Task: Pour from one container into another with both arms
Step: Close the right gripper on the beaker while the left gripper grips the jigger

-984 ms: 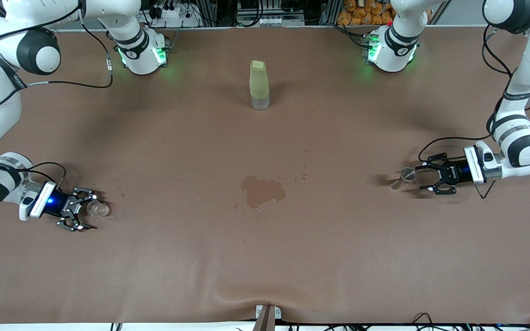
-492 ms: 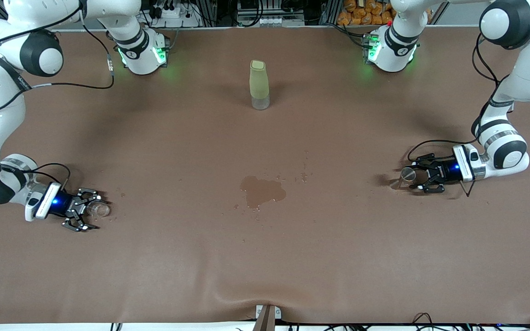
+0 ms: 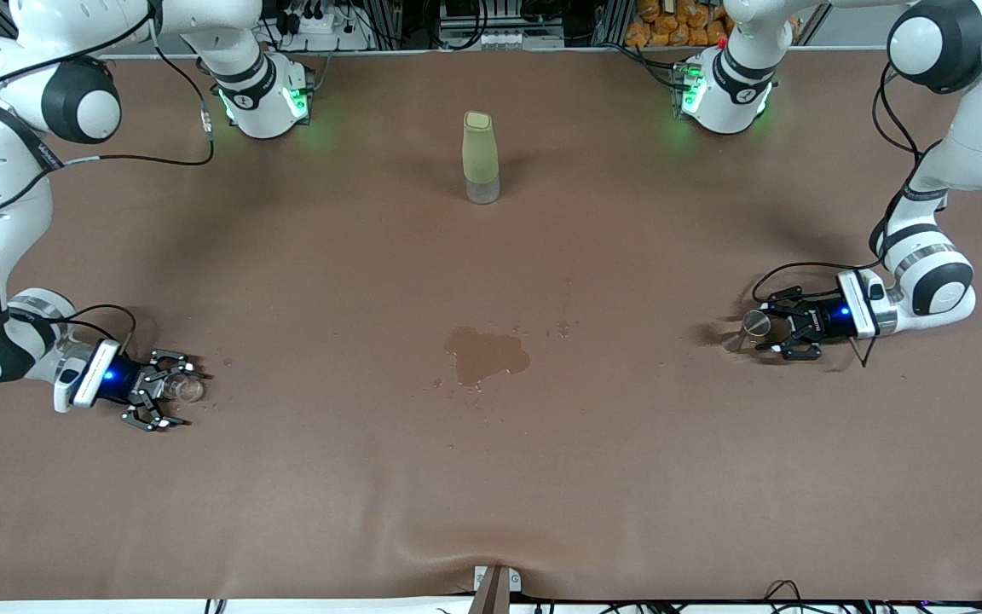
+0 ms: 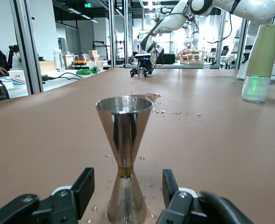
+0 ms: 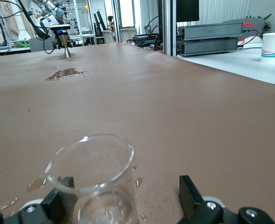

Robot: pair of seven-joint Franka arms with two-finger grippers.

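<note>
Glass cup (image 3: 185, 389): one I counted, toward the right arm's end from the puddle (image 3: 485, 354).
Steel jigger (image 3: 748, 330): one, upright, toward the left arm's end.
Bottle (image 3: 480, 157): one, farther from the camera than the puddle.
Right gripper (image 3: 169, 394): spread around the cup.
Left gripper (image 3: 774, 333): fingers (image 4: 83, 188) spread, flanking the jigger, not touching.

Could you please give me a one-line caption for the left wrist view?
Left gripper, fingers open, straddles the upright steel jigger on the brown table.
</note>
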